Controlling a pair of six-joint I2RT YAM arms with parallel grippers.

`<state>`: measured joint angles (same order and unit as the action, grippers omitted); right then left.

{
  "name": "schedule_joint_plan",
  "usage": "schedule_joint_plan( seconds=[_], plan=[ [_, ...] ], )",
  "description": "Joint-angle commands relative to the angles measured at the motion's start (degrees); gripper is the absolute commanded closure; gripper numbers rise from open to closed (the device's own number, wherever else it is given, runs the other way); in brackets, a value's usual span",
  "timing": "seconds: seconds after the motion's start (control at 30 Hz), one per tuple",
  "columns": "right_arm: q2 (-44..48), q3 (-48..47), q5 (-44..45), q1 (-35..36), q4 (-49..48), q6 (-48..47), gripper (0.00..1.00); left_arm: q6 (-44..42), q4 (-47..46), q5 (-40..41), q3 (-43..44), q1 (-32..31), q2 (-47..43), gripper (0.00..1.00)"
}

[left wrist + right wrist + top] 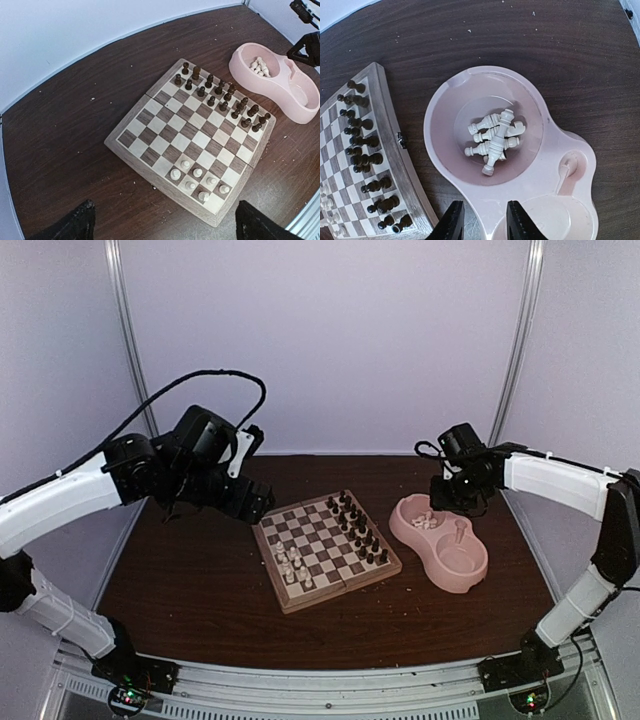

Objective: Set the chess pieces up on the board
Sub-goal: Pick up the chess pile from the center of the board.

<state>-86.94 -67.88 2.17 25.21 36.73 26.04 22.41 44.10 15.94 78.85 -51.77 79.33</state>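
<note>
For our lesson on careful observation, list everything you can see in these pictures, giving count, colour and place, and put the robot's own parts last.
board: one, light and dark brown checks, middle of the table
white pieces on board: seven, cream-white, standing at the edge farthest from the bowl
white pieces in bowl: small heap, cream-white, lying in one compartment; exact count unclear
dark pieces: two rows, brown-black, along the board edge nearest the bowl
pink double bowl: one, pink, right of the board
table: one, dark brown
left claw: one, black, wide open, above the table near the board
right claw: one, black, fingers apart, empty, over the bowl
</note>
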Motion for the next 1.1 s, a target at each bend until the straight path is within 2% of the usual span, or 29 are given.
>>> schedule_joint_plan(
  seconds=[0.0, 0.4, 0.7, 0.8, 0.93, 1.07],
  plan=[
    [-6.36, -5.70, -0.61, -1.36, 1.41, 3.76, 0.68, 2.15, -9.30, 2.31, -6.99, 0.99, -6.68, 0.02],
    [-20.73, -12.60, -0.44, -4.41, 0.46, 6.27, 0.70, 0.83, -8.49, 0.29, -11.76, 1.32, -11.73, 0.02],
    [-26.66, -13.97, 0.25, -5.26, -0.23, 7.44, 0.71, -0.19, -9.04, -2.30, -12.43, 1.34, -9.55, 0.02],
    [-28.18, -15.06, -0.74, -5.39, -0.35, 7.35, 0.75, -0.41, -9.03, -2.32, -12.20, 1.32, -8.75, 0.02],
    [-26.75, -15.51, -2.06, -5.57, -0.35, 7.15, 0.84, -0.76, -8.69, -2.28, -11.51, 1.37, -7.99, 0.02],
    [-21.09, -13.17, -4.18, -5.62, -2.93, 5.13, 0.86, -0.67, -8.59, -2.66, -11.26, 1.33, -7.96, 0.02]
  ],
)
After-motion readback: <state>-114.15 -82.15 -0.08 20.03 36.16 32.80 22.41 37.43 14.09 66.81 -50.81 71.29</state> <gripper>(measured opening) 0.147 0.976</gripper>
